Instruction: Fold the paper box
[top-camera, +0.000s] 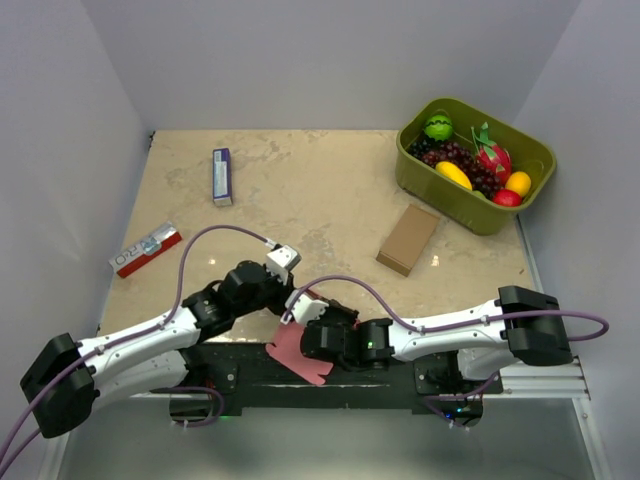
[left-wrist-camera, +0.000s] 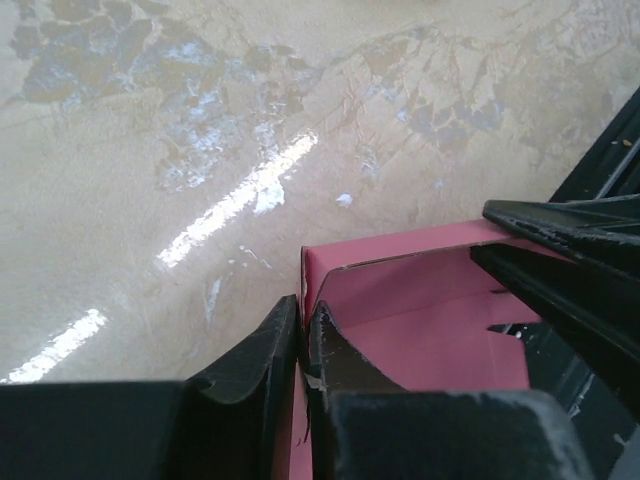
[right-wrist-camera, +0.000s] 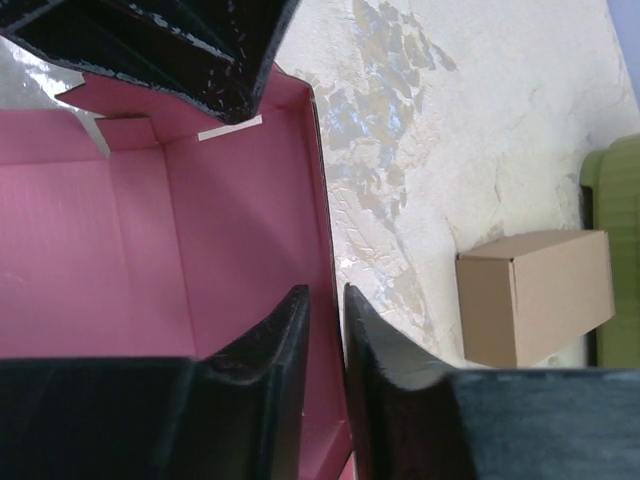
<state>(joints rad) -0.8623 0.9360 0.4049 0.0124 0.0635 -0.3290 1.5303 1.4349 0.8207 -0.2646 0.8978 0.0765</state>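
The pink-red paper box is at the near edge of the table between my two grippers, partly formed, with walls standing up. In the left wrist view my left gripper is shut on one upright wall of the box. In the right wrist view my right gripper is slightly open around another upright wall of the box, one finger inside and one outside. The right gripper's fingers show at the right of the left wrist view. In the top view both grippers meet over the box.
A brown cardboard box lies right of centre and also shows in the right wrist view. A green tub of toy fruit stands at the back right. A blue-white packet and a red-and-white packet lie at the left.
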